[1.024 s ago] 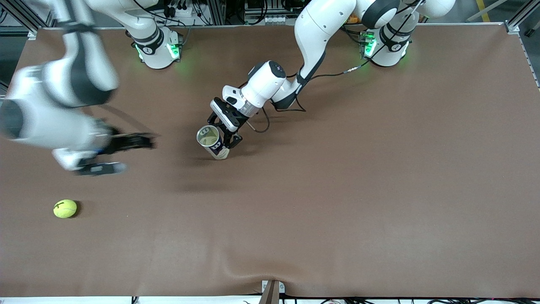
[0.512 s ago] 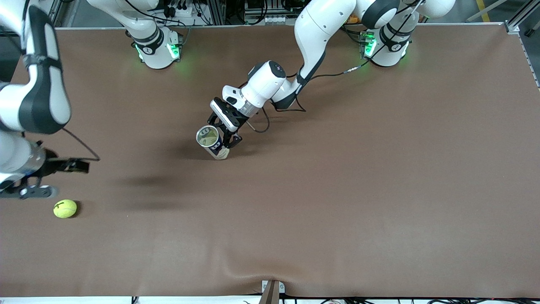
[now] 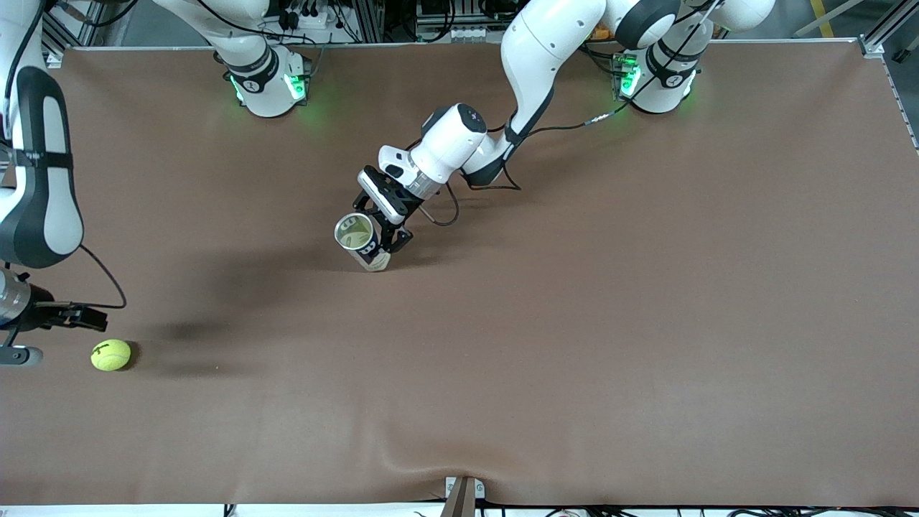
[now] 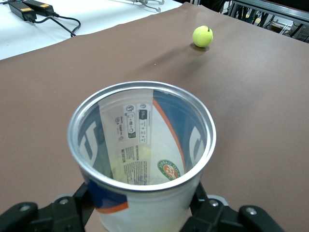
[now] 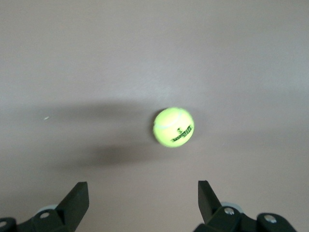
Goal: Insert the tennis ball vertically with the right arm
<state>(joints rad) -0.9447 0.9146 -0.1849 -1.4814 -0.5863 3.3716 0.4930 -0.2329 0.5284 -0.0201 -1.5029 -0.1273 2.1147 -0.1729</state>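
Black right tool (image 3: pixel 29 334), half out-of-frame

A tennis ball (image 3: pixel 110 355) lies on the brown surface (image 3: pixel 574 323) near the right arm's end, with the right end effector (image 3: pixel 43 334) just beside it, fingers spread. At mid-surface, the left end effector (image 3: pixel 384 233) grips an upright open can (image 3: pixel 361 241), well apart from the ball.

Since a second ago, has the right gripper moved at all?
Yes. The right gripper has swung toward the right arm's end of the table and now hangs, fingers open, just beside the tennis ball, which has not shifted.
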